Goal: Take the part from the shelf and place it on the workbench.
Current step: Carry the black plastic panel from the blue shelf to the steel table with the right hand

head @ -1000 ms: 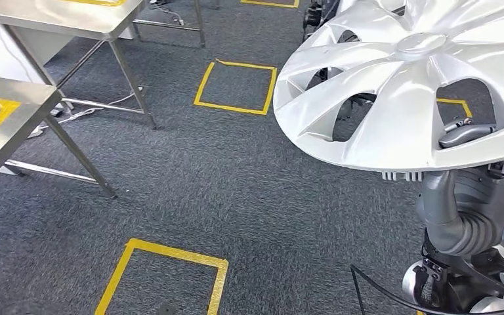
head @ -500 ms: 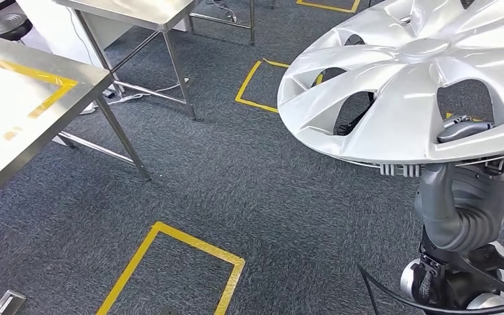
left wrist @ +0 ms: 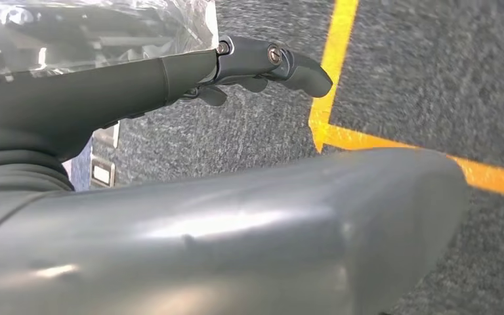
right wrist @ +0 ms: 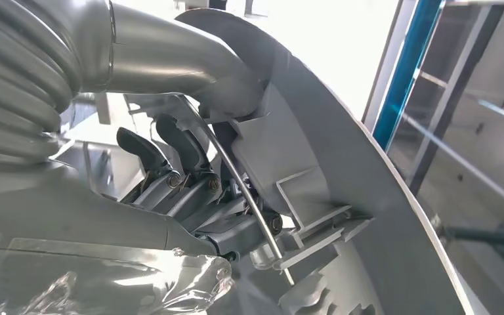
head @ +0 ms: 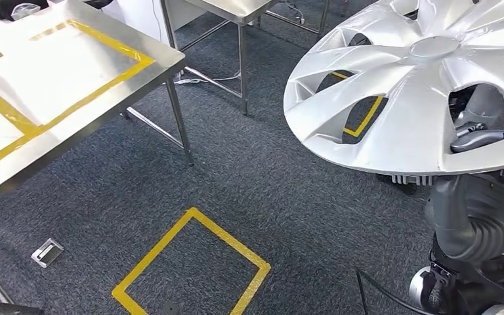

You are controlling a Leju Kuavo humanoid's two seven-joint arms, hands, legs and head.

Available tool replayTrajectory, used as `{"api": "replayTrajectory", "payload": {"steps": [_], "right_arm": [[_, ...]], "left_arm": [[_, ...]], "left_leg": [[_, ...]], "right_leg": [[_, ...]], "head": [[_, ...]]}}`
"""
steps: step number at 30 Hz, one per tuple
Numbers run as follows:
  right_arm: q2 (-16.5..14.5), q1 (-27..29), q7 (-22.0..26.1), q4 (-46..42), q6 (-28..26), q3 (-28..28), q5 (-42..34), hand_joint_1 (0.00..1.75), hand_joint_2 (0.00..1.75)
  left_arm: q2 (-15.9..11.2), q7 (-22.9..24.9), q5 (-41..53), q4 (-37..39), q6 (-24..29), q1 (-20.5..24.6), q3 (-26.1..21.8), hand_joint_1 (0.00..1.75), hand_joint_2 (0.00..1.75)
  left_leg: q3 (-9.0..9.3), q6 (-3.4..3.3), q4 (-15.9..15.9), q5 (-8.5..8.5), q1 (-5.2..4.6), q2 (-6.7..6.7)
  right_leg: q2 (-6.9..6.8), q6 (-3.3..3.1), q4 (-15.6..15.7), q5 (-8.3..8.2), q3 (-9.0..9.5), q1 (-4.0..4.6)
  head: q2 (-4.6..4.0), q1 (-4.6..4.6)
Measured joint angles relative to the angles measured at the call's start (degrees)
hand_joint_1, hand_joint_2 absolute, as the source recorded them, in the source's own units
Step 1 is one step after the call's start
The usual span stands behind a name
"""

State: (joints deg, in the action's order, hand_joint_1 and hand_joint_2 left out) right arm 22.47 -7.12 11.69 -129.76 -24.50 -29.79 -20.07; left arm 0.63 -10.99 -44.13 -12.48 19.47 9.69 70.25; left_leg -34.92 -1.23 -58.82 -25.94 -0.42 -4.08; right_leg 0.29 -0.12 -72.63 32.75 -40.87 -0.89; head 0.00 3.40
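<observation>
Right hand (head: 476,138) grips the silver wheel cover (head: 394,98) by its rim, holding it in the air, well off to the side of the steel desk (head: 65,79). Left hand (left wrist: 262,62) looks empty, fingers apart, I think.

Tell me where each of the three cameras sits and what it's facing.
Head view: high on the body, facing down at the carpet, workbench and wheel cover held by the right hand.
Left wrist view: behind the left hand, facing the floor tape.
Right wrist view: behind the right hand, under the wheel cover.
Head and right wrist views share the cover.
</observation>
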Motion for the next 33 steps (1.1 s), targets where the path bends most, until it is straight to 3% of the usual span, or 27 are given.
{"api": "replayTrajectory", "payload": {"steps": [2, 3, 5, 7, 9, 11, 13, 14, 16, 18, 20, 22, 23, 25, 26, 28, 29, 30, 31, 33], "right_arm": [[0.0, 0.0, 0.0, 0.0, 0.0, 0.0, 0.0, 1.75, 1.75], [0.0, 0.0, 0.0, 0.0, 0.0, 0.0, 0.0, 1.75, 1.75], [0.0, -0.1, 0.0, 0.0, 0.0, 0.0, 0.0, 1.75, 1.75], [0.0, -0.1, 0.0, 0.0, 0.0, 0.0, 0.0, 1.75, 1.75], [0.0, -0.1, 0.1, 0.1, 0.0, 0.0, 0.0, 1.75, 1.75], [0.0, 0.0, 0.1, 0.1, 0.0, 0.0, -0.1, 1.75, 1.75], [0.0, 0.0, 0.1, 0.1, 0.0, 0.0, -0.2, 1.75, 1.75], [0.0, 0.1, 0.1, 0.1, 0.0, 0.0, -0.2, 1.75, 1.75], [0.0, 0.1, 0.1, 0.2, 0.0, 0.0, -0.3, 1.75, 1.75], [-0.1, 0.1, 0.2, 0.2, 0.0, 0.0, -0.3, 1.75, 1.75], [-0.1, 0.1, 0.2, 0.2, 0.0, 0.0, -0.3, 1.75, 1.75], [-0.1, 0.1, 0.2, 0.2, 0.0, 0.1, -0.3, 1.75, 1.75], [-0.1, 0.0, 0.2, 0.2, 0.0, 0.1, -0.4, 1.75, 1.75], [0.0, 0.0, 0.3, 0.2, 0.0, 0.1, -0.4, 1.75, 1.75], [0.0, 0.1, 0.3, 0.2, 0.0, 0.1, -0.4, 1.75, 1.75], [0.0, 0.2, 0.4, 0.3, 0.0, 0.1, -0.4, 1.75, 1.75], [0.0, 0.3, 0.5, 0.4, 0.0, 0.2, -0.5, 1.75, 1.75], [0.0, 0.3, 0.5, 0.4, 0.0, 0.2, -0.5, 1.75, 1.75], [0.0, 0.3, 0.5, 0.4, 0.0, 0.2, -0.5, 1.75, 1.75], [0.0, 0.3, 0.5, 0.5, 0.0, 0.2, -0.5, 1.75, 1.75]], "left_arm": [[0.1, 0.0, 0.0, 0.0, 0.0, 0.0, 0.0, 0.00, 1.75], [0.1, 0.0, 0.0, 0.0, 0.0, 0.0, 0.0, 0.00, 1.75], [0.1, 0.1, 0.0, 0.0, 0.0, 0.0, 0.0, 0.00, 1.75], [0.1, 0.1, 0.0, 0.0, 0.0, -0.3, 0.0, 0.00, 1.75], [0.0, 0.2, 0.0, 0.0, 0.0, -0.4, 0.0, 0.00, 1.75], [0.0, 0.2, 0.1, 0.0, 0.0, -0.4, 0.0, 0.00, 1.75], [0.0, 0.2, 0.1, 0.0, 0.0, -0.4, 0.0, 0.00, 1.75], [0.0, 0.2, 0.1, 0.0, 0.0, -0.4, 0.0, 0.00, 1.75], [0.0, 0.3, 0.1, 0.0, 0.0, -0.5, 0.0, 0.00, 1.75], [0.0, 0.3, 0.1, 0.0, 0.0, -0.4, 0.0, 0.00, 1.75], [0.0, 0.3, 0.1, 0.0, 0.0, -0.2, 0.0, 0.00, 1.75], [-0.1, 0.4, 0.1, 0.0, 0.0, -0.3, 0.0, 0.00, 1.75], [-0.1, 0.4, 0.1, 0.0, 0.0, -0.4, 0.0, 0.00, 1.75], [-0.1, 0.4, 0.1, 0.0, 0.0, -0.4, 0.0, 0.00, 1.75], [0.0, 0.5, 0.1, 0.0, 0.0, -0.3, 0.0, 0.00, 1.75], [0.0, 0.5, 0.1, 0.0, 0.0, -0.2, 0.0, 0.00, 1.75], [0.0, 0.6, 0.1, 0.0, 0.0, -0.2, 0.0, 0.00, 1.75], [0.0, 0.6, 0.1, 0.0, 0.0, -0.3, 0.0, 0.00, 1.75], [0.0, 0.7, 0.1, 0.0, 0.0, -0.3, 0.0, 0.00, 1.75], [0.1, 0.7, 0.1, 0.0, 0.1, -0.2, 0.0, 0.00, 1.75]], "left_leg": [[0.20, 0.15, -0.1, -0.23, -0.02, -1.72], [0.09, 0.33, -0.2, -0.29, 0.05, -2.45], [-0.41, 0.94, -0.3, -0.22, 0.36, -3.78], [-0.78, 1.60, -0.2, -0.21, 0.52, -4.54], [-1.75, 2.08, -2.2, -1.64, 0.24, -1.96], [-4.64, 2.51, -8.6, -4.68, 0.23, 1.75], [-7.59, 3.05, -14.6, -6.46, 0.59, 2.98], [-7.88, 3.33, -15.1, -5.92, 0.81, 3.19], [-5.25, 3.69, -9.6, -2.18, 1.13, 4.31], [-1.77, 3.39, -2.8, 0.36, 0.74, 6.99], [-0.72, 2.38, -0.5, 0.30, 0.19, 8.28], [-0.79, 1.33, -0.1, 0.38, 0.23, 7.11], [-0.76, 0.94, 0.0, 0.48, 0.33, 6.36], [-0.61, 0.29, 0.3, 0.64, 0.61, 4.98], [-0.63, 0.08, 0.3, 0.63, 0.58, 4.27], [-0.58, -0.15, 0.3, 0.57, 0.45, 2.64], [-0.51, -0.20, 0.2, 0.54, 0.38, 1.74], [-0.41, -0.20, 0.1, 0.50, 0.33, 0.82], [-0.30, -0.17, 0.1, 0.45, 0.33, -0.09], [-0.42, 0.08, -0.3, 0.31, 0.38, -1.79]], "right_leg": [[2.13, -0.53, 7.6, -4.82, 2.62, -0.05], [3.32, -0.66, 10.6, -6.01, 3.73, -0.12], [4.50, -0.74, 12.8, -6.14, 4.61, -0.11], [3.19, -0.90, 13.5, -6.12, 5.04, -0.11], [1.55, -1.28, 14.4, -6.19, 5.82, -0.29], [-0.25, -1.58, 14.8, -5.98, 6.52, -0.27], [-2.02, -1.62, 14.7, -5.54, 6.96, -0.27], [-2.81, -1.53, 14.6, -5.28, 7.20, -0.32], [-4.22, -1.16, 14.5, -4.68, 7.87, -0.42], [-5.43, -0.58, 14.3, -4.08, 8.48, -0.25], [-6.54, 0.02, 14.3, -3.77, 8.75, 0.09], [-7.65, 0.58, 14.3, -3.41, 9.01, 0.08], [-7.06, 0.81, 13.9, -2.89, 9.00, -0.07], [-3.87, 1.04, 10.0, -0.47, 7.28, -0.33], [-2.02, 1.02, 6.2, 1.19, 5.42, -0.37], [-0.64, 0.96, -1.0, 3.35, 1.28, -0.32], [-0.49, 0.87, -2.3, 2.93, 0.17, -0.30], [-0.32, 0.71, -1.3, 1.37, 0.13, -0.29], [0.12, 0.50, 1.7, -0.99, 1.07, -0.30], [3.02, 0.12, 9.3, -4.93, 3.81, -0.59]], "head": [[0.00, 0.31], [0.00, 0.36], [0.00, 0.50], [0.00, 0.66], [0.00, 0.22], [0.00, -0.35], [0.00, -0.71], [0.00, -0.96], [0.00, -1.52], [0.00, -2.22], [0.00, -2.53], [0.00, -2.43], [0.00, -2.33], [0.00, -1.96], [0.00, -1.62], [0.00, -1.10], [0.00, -0.99], [0.00, -0.95], [0.00, -0.90], [0.00, -0.79]]}}
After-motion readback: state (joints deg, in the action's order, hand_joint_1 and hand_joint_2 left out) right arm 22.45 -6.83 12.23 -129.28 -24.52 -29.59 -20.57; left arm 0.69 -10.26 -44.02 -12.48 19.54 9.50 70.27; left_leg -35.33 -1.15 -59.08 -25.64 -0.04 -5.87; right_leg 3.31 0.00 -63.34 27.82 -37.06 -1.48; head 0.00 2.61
